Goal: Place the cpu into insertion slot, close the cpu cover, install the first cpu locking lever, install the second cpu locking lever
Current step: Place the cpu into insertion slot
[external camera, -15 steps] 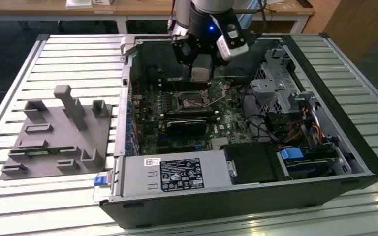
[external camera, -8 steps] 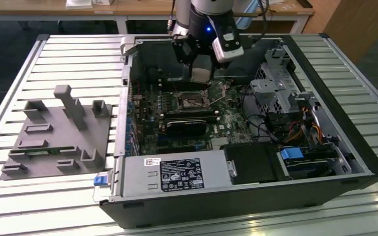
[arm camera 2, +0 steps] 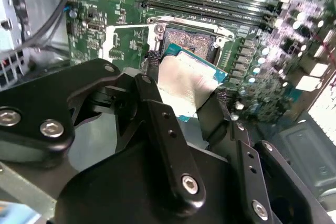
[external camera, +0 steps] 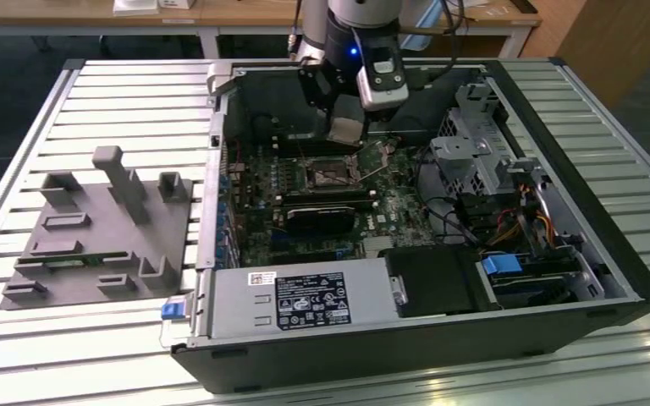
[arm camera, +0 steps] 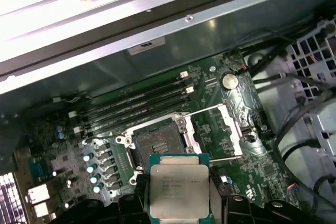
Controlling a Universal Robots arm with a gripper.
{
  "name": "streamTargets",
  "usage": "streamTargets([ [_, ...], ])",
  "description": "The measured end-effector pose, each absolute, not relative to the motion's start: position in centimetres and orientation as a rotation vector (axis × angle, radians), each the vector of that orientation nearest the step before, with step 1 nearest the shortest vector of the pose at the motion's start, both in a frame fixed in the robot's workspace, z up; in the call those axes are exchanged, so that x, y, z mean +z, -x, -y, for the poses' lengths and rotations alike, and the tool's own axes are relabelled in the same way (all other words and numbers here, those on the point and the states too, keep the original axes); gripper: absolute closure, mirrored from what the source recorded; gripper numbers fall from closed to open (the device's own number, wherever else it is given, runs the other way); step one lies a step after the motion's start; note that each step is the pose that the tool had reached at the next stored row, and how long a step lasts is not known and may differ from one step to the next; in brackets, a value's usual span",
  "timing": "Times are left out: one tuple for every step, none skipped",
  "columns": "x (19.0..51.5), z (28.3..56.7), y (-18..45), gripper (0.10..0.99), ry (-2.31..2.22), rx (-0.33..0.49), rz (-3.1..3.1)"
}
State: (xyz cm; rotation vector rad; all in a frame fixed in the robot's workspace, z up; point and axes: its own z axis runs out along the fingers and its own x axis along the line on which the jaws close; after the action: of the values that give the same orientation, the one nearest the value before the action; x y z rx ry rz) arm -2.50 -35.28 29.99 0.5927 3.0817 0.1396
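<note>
My gripper [arm camera: 179, 195] holds the cpu [arm camera: 178, 186], a flat silver-grey square chip on a green board, gripped by two opposite edges. In both wrist views the chip hangs just short of the insertion slot [arm camera: 157, 145], a dark square socket with a metal rim that stands bare. The second wrist view shows the cpu [arm camera 2: 187, 83] tilted, its far corner close over the slot [arm camera 2: 190, 40]. The cpu cover [arm camera: 218, 127] is swung open beside the socket. Two thin lever rods [arm camera: 227, 158] stand raised. In the exterior view the gripper [external camera: 345, 135] hovers over the slot [external camera: 331, 173].
The open computer case [external camera: 596, 279] lies on a slatted table. A black heatsink [external camera: 325, 220] sits just in front of the socket, and memory slots [arm camera: 136, 106] run behind it. A power supply box [external camera: 291, 300], drive cage [external camera: 472, 152] and cables [external camera: 460, 220] crowd the case. A grey fixture plate [external camera: 99, 237] lies at the exterior view's left.
</note>
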Motion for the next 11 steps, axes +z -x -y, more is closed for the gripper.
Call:
streamTargets([
  [29.97, 35.28, 2.50, 0.545, -0.620, 0.140, -3.075],
  [29.94, 35.28, 2.50, 0.545, -0.648, 0.140, -3.069],
  [29.92, 35.28, 2.50, 0.545, -0.677, 0.139, -3.062],
  [29.89, 35.28, 2.50, 0.545, -0.704, 0.139, -3.055],
  [29.87, 35.28, 2.50, 0.545, -0.731, 0.139, -3.048],
  [29.84, 35.28, 2.50, 0.545, -0.760, 0.139, -3.040],
  [29.82, 35.28, 2.50, 0.545, -0.786, 0.139, -3.032],
  [29.79, 35.28, 2.50, 0.545, -0.814, 0.139, -3.024],
  [29.76, 35.28, 2.50, 0.545, -0.840, 0.139, -3.016],
  [29.73, 35.28, 2.50, 0.545, -0.868, 0.139, -3.008],
  [29.70, 35.28, 2.50, 0.545, -0.894, 0.139, -2.999],
])
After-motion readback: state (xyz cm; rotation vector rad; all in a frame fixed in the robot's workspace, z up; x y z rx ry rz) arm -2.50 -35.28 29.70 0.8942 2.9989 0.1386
